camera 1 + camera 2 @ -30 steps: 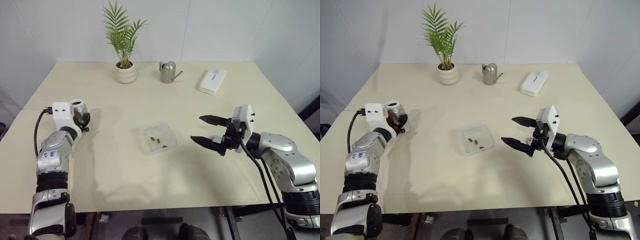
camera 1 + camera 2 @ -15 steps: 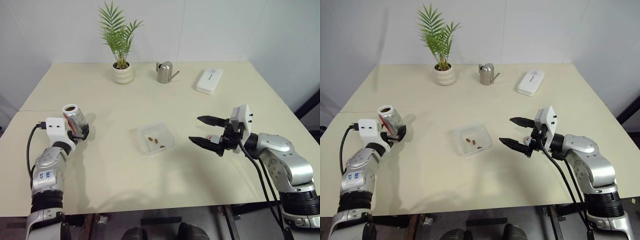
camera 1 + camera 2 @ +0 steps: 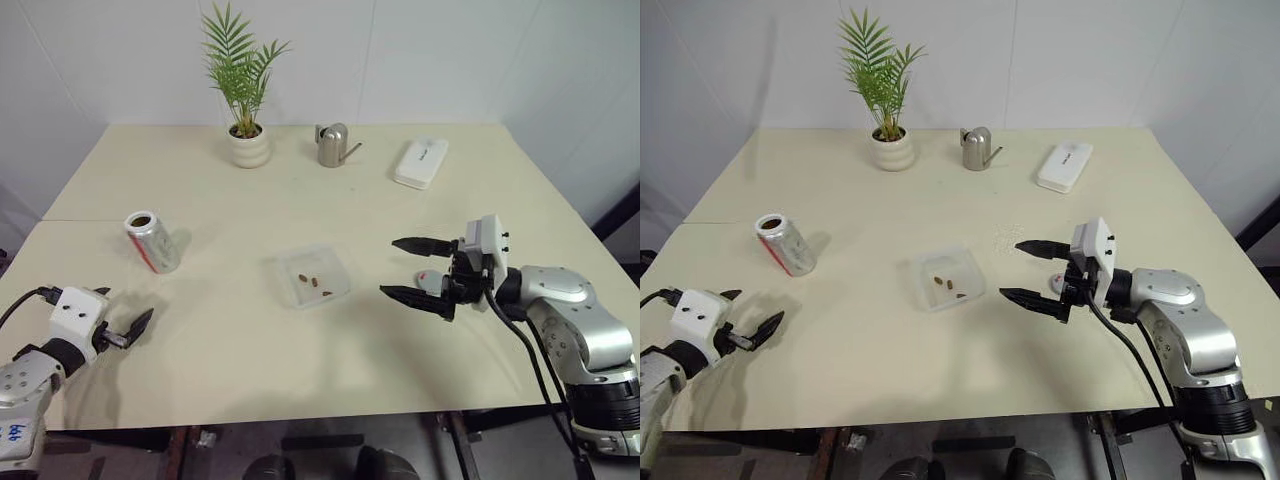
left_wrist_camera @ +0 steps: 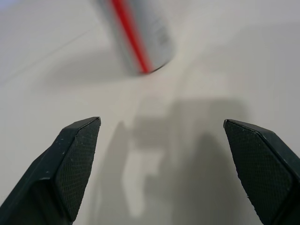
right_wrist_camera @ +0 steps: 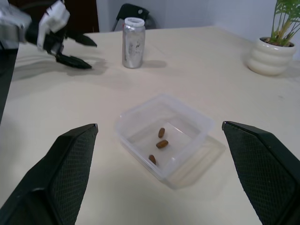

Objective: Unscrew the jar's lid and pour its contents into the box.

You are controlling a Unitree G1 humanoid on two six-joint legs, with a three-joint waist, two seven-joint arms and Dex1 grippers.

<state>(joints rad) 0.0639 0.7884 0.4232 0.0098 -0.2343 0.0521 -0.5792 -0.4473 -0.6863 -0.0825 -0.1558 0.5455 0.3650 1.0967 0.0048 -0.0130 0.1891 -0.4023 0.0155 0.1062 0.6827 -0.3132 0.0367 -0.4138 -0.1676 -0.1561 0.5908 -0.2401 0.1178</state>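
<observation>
The jar stands upright on the tabletop with its mouth open, left of the box. Three brown contents lie inside the clear box at mid-tabletop. The left end effector sits near the front left edge, apart from the jar, fingers spread wide and holding nothing. The right end effector hovers just right of the box, fingers wide apart; it holds nothing
</observation>
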